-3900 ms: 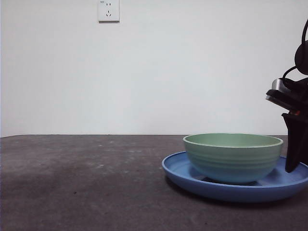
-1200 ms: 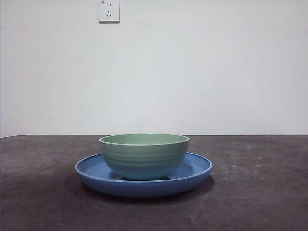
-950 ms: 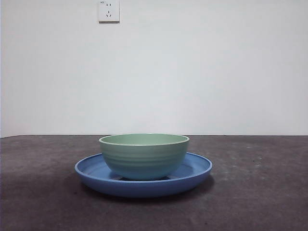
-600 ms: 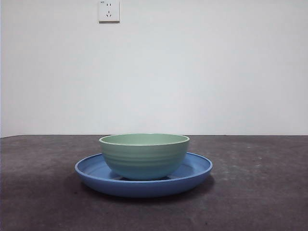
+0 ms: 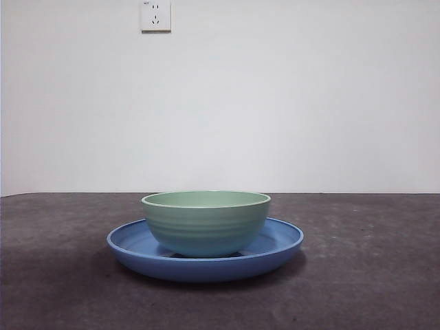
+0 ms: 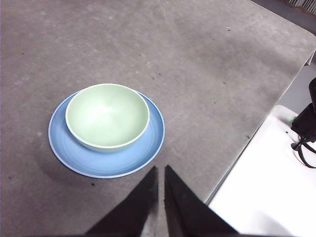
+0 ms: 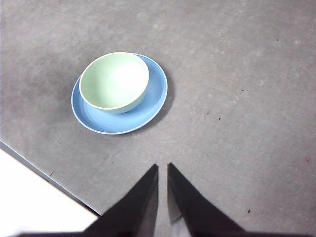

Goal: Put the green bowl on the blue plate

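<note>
Pale mint-green ridged round bowl (image 5: 206, 221) upright, sitting inside wide glossy blue round plate (image 5: 278, 247), slightly off plate's centre; bowl empty; plate flat on dark grey worktop (image 5: 62, 275), in its middle, well in from edges; left gripper (image 6: 159, 174) raised above worktop near its edge, black jaws pressed almost together, holding nothing; right gripper (image 7: 163, 171) likewise raised, well apart from plate, jaws nearly touching, empty; white wall socket (image 5: 155, 14) on wall behind.
</note>
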`<state>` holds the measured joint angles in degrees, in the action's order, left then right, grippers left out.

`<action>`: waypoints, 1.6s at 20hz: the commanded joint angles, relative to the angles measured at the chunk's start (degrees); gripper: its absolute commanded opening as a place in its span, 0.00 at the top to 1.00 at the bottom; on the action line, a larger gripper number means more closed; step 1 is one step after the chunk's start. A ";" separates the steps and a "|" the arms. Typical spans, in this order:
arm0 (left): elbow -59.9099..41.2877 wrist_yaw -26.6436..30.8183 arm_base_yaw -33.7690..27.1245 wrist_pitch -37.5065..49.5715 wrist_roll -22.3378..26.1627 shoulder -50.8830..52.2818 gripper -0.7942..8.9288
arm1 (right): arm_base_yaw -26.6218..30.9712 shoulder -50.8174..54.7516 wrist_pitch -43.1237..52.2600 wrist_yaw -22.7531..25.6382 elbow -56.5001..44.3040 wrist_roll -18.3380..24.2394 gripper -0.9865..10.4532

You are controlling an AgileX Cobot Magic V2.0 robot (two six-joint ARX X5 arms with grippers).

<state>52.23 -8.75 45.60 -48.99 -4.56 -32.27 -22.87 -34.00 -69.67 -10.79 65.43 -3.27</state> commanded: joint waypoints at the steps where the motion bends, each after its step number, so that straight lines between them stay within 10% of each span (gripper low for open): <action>1: 0.15 0.28 -0.48 1.01 0.31 0.15 0.90 | -0.35 -0.26 0.61 -0.09 1.01 -0.33 0.89; 12: -40.98 -4.81 -39.71 33.81 0.50 22.60 0.90 | -0.35 -0.26 0.61 -0.09 1.01 -0.33 0.89; 32: -51.56 0.61 -43.87 38.69 5.53 32.09 0.90 | -0.35 -0.24 0.61 -0.09 1.01 -0.33 0.89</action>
<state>1.85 -8.16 1.76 -9.91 0.56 -0.27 -22.87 -33.98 -69.65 -10.76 65.43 -3.27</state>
